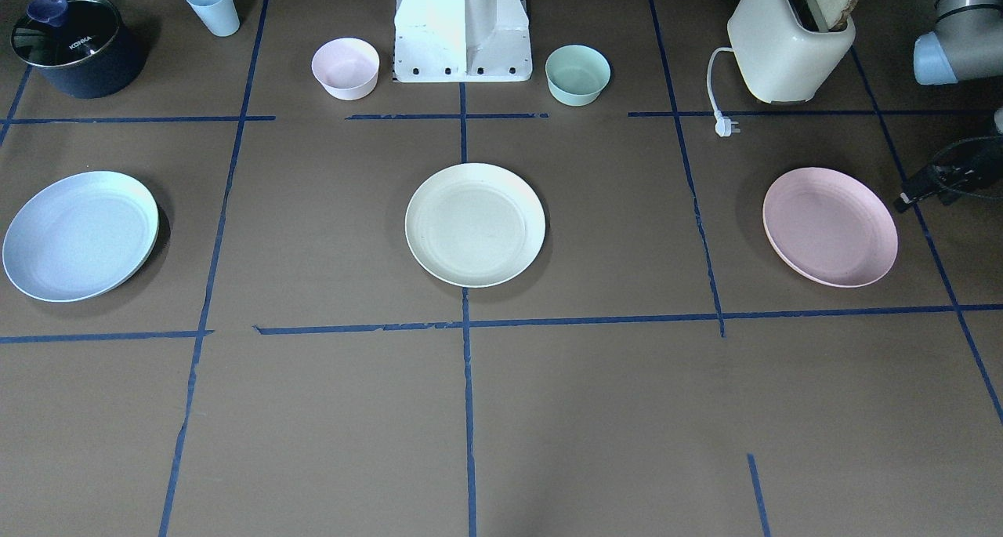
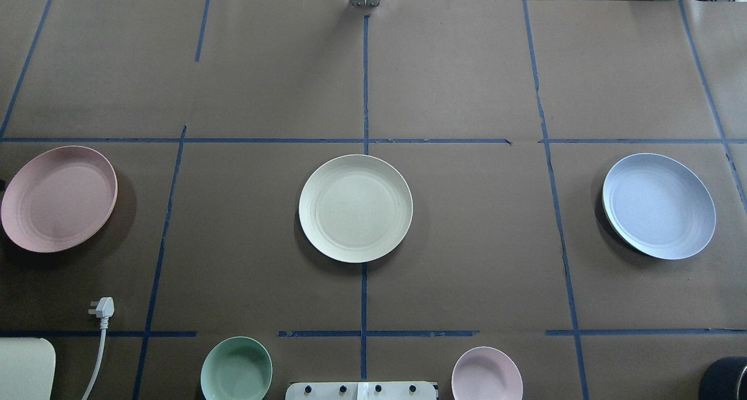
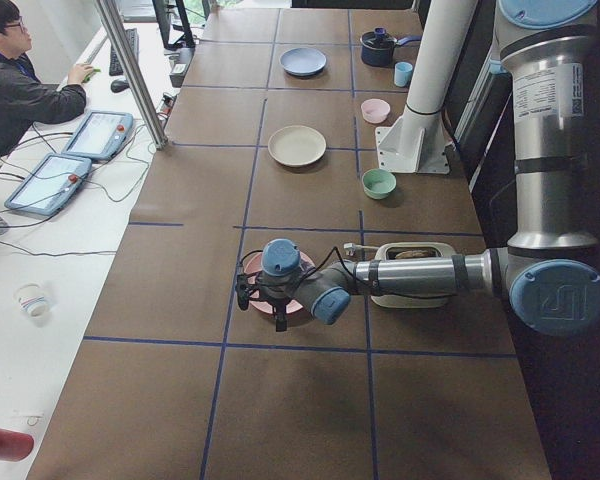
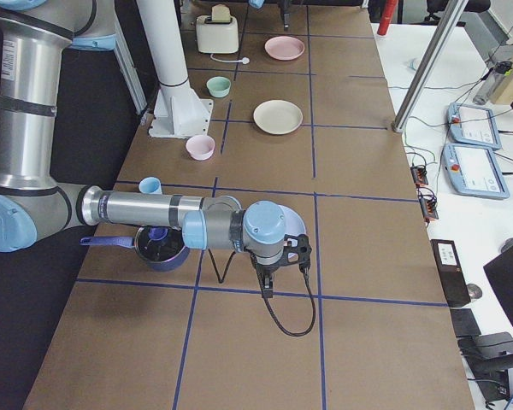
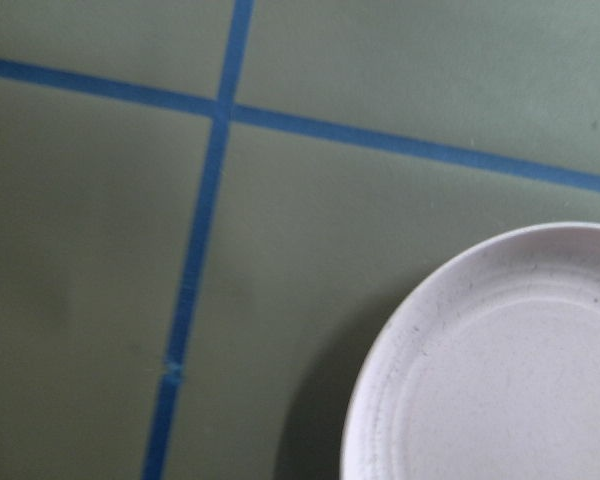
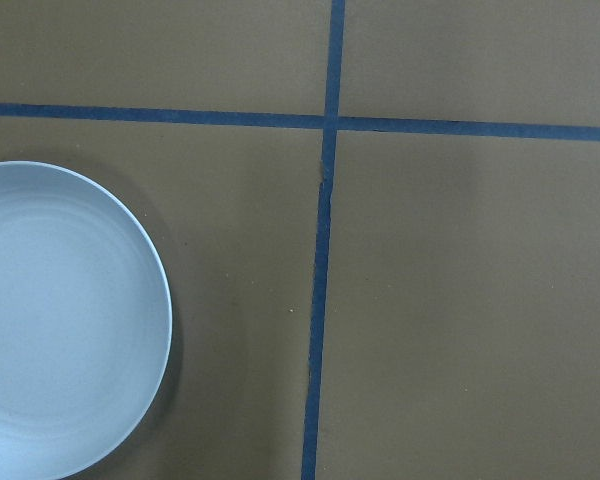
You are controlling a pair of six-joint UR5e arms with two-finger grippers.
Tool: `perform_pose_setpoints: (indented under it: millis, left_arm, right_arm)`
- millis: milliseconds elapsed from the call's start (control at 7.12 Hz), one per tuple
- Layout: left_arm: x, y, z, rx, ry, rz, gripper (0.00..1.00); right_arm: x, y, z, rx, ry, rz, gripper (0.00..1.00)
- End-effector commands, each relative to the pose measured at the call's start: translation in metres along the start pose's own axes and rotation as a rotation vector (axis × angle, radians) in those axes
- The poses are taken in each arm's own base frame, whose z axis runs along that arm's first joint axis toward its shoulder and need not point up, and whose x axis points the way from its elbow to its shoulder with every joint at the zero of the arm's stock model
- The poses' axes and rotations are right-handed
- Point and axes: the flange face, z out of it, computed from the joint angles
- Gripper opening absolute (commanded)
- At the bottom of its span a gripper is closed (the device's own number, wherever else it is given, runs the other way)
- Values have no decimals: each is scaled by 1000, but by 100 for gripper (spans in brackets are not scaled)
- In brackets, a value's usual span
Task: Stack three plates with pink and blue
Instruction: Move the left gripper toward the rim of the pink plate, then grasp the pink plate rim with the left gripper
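Observation:
Three plates lie apart in a row on the brown table. The cream-white plate (image 2: 355,208) is in the middle. The pale pink plate (image 2: 58,198) is on my left side, and part of it shows in the left wrist view (image 5: 500,370). The light blue plate (image 2: 659,205) is on my right side and also shows in the right wrist view (image 6: 60,320). My left gripper (image 3: 277,312) hangs over the pink plate's outer edge. My right gripper (image 4: 267,286) hangs beside the blue plate. I cannot tell whether either gripper is open or shut. Neither holds a plate.
Along the robot's side stand a toaster (image 1: 791,43) with bread and a loose plug (image 1: 727,125), a mint bowl (image 1: 577,74), a pink bowl (image 1: 345,67), a blue cup (image 1: 212,5) and a dark pot (image 1: 74,47). The white base (image 1: 462,27) stands between the bowls.

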Motion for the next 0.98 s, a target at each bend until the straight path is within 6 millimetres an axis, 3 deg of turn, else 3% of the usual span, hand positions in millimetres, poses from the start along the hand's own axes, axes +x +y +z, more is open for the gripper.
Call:
perform_pose_setpoints:
  millis: [0,281,562,702,843]
  left_arm:
    - [-2,6,19,4,-10,-9,100]
    - [2,12,39,-33,-26,8,100]
    - [3,14,43,-38,-25,14,95]
    - [3,14,43,-38,-24,15,73]
    - [4,14,42,-39,-20,18,40]
  right_arm:
    - [0,0,-1,1,1,-1,100]
    - [0,0,-1,1,3,-1,100]
    - [0,0,-1,1,3,-1,100]
    - [-1,-1,-1,3,3,-3,100]
    - [-1,-1,-1,3,4,-3,100]
